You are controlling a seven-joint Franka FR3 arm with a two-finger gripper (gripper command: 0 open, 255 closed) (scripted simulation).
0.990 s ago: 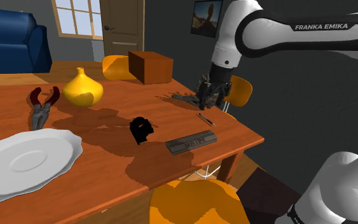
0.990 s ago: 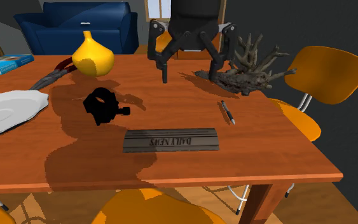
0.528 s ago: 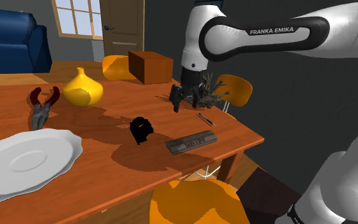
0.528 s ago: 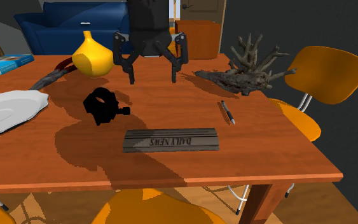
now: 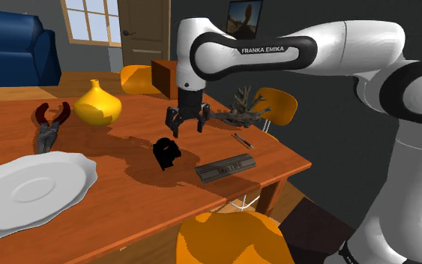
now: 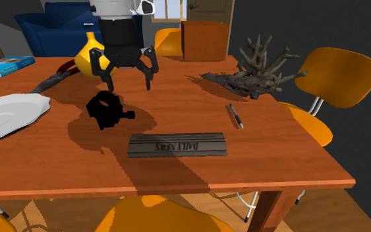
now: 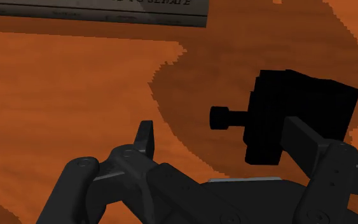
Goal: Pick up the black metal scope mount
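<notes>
Two fingers [image 7: 144, 139] spread wide, empty, poised just above black scope mount [image 6: 105, 109] mid-table [image 6: 276, 151]. Mount looks rigid, dense, slick: clamp blocky body, not protruding knob [image 7: 220, 118].

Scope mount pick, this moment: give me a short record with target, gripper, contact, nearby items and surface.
target: black scope mount, lying on the wooden table
gripper: gripper open, raised above the table, close beside the mount
contact: none visible; mount not clasped
nearby: dark folded newspaper, yellow vase, white plate, pen, branch piece
task state: mount not yet picked up
</notes>
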